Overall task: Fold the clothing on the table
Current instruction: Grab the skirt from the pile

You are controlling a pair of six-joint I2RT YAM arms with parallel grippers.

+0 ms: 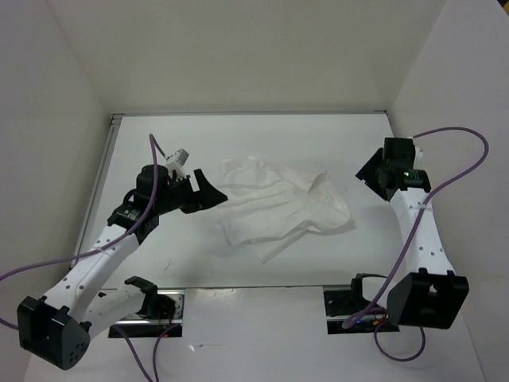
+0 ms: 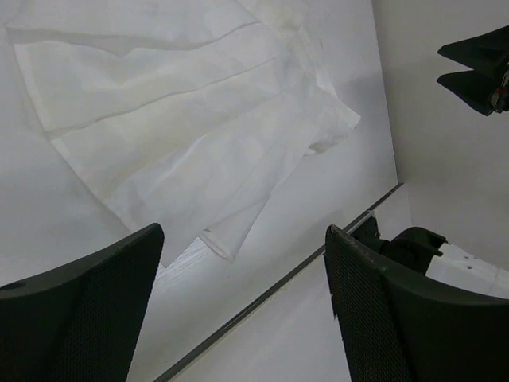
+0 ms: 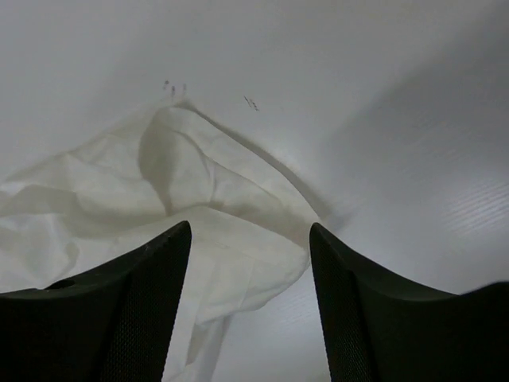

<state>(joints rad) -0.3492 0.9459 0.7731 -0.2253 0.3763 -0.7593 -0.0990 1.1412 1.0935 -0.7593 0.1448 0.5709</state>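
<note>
The clothing (image 1: pixel 278 208), a white pleated skirt, lies crumpled and partly doubled over in the middle of the table (image 1: pixel 254 135). My left gripper (image 1: pixel 208 191) hovers just left of its left edge, jaws open and empty. In the left wrist view the clothing (image 2: pixel 183 119) spreads ahead of the open left gripper (image 2: pixel 242 232), a folded corner nearest the fingers. My right gripper (image 1: pixel 372 177) hangs to the right of the bunched right end, apart from it. Seen from the right wrist, the rumpled clothing (image 3: pixel 159 183) lies below the open, empty right gripper (image 3: pixel 250 227).
White walls enclose the table on the left, back and right. A thin metal rim (image 2: pixel 278 290) runs along the near table edge. Purple cables (image 1: pixel 457 159) loop off both arms. The arm bases (image 1: pixel 354 306) sit at the near edge.
</note>
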